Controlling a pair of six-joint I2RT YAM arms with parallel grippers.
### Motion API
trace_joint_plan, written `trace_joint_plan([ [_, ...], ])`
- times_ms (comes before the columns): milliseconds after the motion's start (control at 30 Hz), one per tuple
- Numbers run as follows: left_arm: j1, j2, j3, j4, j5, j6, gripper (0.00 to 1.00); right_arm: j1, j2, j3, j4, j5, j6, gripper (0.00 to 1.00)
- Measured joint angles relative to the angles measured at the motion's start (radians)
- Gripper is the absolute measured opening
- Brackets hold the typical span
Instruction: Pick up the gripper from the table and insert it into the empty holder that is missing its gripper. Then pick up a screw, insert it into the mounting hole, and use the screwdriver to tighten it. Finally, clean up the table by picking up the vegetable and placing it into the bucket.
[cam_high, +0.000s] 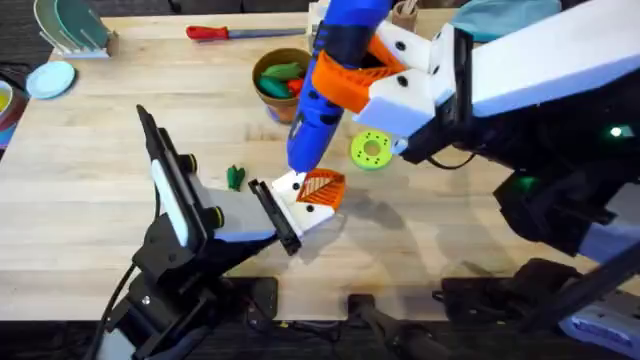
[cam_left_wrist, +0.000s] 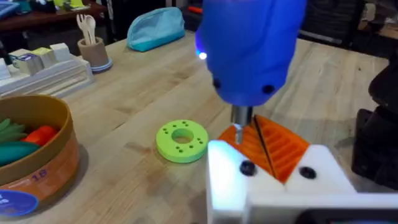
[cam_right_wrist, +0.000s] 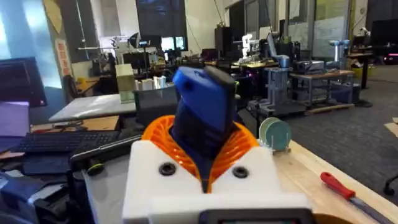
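My right gripper (cam_high: 345, 85) (cam_right_wrist: 202, 155) is shut on the blue screwdriver (cam_high: 325, 70) (cam_left_wrist: 249, 50) (cam_right_wrist: 202, 106) and holds it tilted, bit down. The bit (cam_left_wrist: 239, 124) is still short of the white holder (cam_high: 298, 205) (cam_left_wrist: 227, 180) at the end of my left arm. That holder carries an orange ribbed gripper tip (cam_high: 322, 186) (cam_left_wrist: 283, 146). My left gripper (cam_high: 305, 200) (cam_left_wrist: 267, 158) has its orange tips pressed together along a thin dark line. I cannot make out the screw. The small dark green vegetable (cam_high: 235, 178) lies on the table left of the holder. The bucket (cam_high: 275, 105) (cam_left_wrist: 43, 162) stands behind.
Toy vegetables lie in the bucket. A bright green ring disc (cam_high: 371, 150) (cam_left_wrist: 181, 140) lies right of the screwdriver's tip. A red-handled tool (cam_high: 215, 32) lies at the back. A beige pen cup (cam_left_wrist: 93, 53) and blue pouch (cam_left_wrist: 155, 26) stand at the back right, a dish rack (cam_high: 75, 30) at the back left.
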Motion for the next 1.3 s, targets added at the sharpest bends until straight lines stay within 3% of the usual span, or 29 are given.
trace_joint_plan([
  [1300,0.000,0.000,0.000,-0.002,0.000,-0.001,0.004,0.023,0.000,0.000,-0.088,0.015,0.005,0.022],
])
